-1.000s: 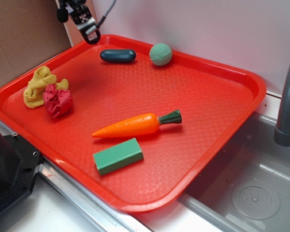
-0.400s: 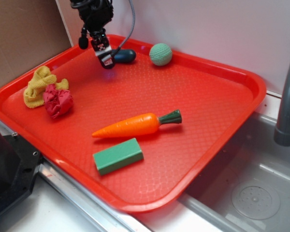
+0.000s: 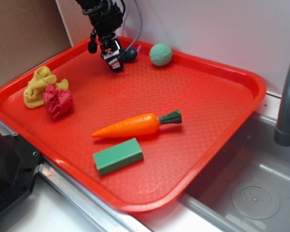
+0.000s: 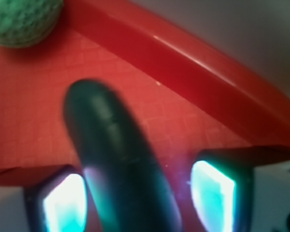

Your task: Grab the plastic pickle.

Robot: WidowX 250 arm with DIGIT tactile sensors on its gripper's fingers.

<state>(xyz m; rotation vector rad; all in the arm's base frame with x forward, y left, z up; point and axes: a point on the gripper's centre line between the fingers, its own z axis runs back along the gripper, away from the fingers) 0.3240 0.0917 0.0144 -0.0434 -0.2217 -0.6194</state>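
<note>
Plastic pickle point(image 3: 131, 54) mostly hidden behind gripper point(image 3: 116, 64) in exterior view; blurred and cut off at bottom edge in wrist view. Knitted ball point(image 4: 20, 19) cropped upper left.

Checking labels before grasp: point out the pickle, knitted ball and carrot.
plastic pickle point(image 4: 118, 159), wrist view, middle of its dark body.
knitted ball point(image 3: 160, 54), exterior view, centre of its pale green face.
carrot point(image 3: 130, 125), exterior view, middle of the orange body.
</note>
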